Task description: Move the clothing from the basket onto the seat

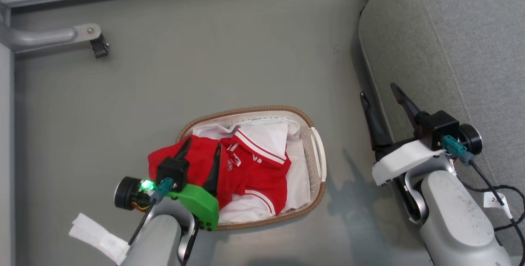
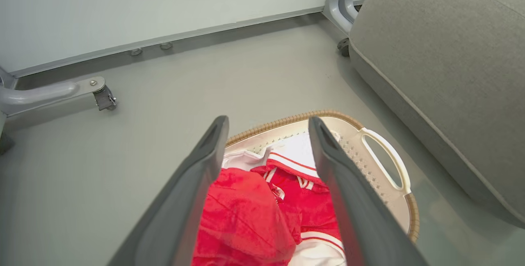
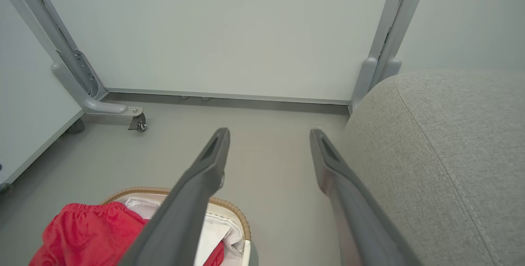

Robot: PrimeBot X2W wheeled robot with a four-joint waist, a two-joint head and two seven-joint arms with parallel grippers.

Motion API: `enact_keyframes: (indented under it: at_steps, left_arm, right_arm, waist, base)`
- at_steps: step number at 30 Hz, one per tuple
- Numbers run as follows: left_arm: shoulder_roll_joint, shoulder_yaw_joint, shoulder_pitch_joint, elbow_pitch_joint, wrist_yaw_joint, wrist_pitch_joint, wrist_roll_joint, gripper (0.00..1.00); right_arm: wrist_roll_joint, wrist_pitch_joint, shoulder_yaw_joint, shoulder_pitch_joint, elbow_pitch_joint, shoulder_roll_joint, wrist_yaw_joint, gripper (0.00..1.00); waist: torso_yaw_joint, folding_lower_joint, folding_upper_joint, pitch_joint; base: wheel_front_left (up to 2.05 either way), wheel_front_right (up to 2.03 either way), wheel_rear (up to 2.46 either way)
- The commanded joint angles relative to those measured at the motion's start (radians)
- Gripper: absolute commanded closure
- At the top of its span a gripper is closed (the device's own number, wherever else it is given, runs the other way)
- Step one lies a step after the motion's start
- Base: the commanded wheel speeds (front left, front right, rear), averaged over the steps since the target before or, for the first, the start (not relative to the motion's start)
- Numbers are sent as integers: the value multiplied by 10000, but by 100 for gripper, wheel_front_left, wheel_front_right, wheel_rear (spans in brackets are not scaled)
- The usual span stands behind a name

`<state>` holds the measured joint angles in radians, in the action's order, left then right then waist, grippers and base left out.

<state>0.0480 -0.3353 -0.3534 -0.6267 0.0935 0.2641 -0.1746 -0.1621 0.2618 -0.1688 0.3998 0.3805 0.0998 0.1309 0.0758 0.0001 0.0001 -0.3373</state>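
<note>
1. The grey seat (image 1: 459, 52) is seen along the right side, its rounded edge and stitched seam facing the basket.
2. The basket (image 1: 246, 111) is set on the floor (image 1: 205, 60) near the seat, one white handle (image 1: 319, 153) turned toward it.
3. The clothing (image 1: 254, 171), red with white striped trim, is heaped inside the basket on a white sheet (image 1: 266, 134).
4. The left gripper (image 1: 204, 143) is held over the red heap, jaws parted wide, nothing clasped.
5. The right gripper (image 1: 378, 89) is held at the seat's edge, jaws likewise parted and empty.
6. A caster (image 1: 99, 47) is seen at far left.
</note>
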Motion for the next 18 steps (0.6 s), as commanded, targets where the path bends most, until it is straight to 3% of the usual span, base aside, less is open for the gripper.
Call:
enact_keyframes:
  at_steps: [1, 10, 18]
  left_arm:
    - [58, -224, -447, -369, -87, 8, -89, 0]
    - [65, -2225, -2409, -3228, -802, 6, -623, 0]
    - [63, -4093, -3593, -4544, -1658, -715, -811, 0]
  right_arm:
    - [-61, 48, 5, 210, -57, 41, -3, 0]
    - [-125, 48, 9, 655, -89, -69, -3, 0]
    - [-159, 48, -80, 856, -75, -177, -3, 0]
  waist:
    - [443, -1, -1, -1202]
    - [844, -1, -1, -2325]
    - [1067, -1, -1, -3066]
  base:
    - [0, 0, 0]
    - [0, 0, 0]
    - [0, 0, 0]
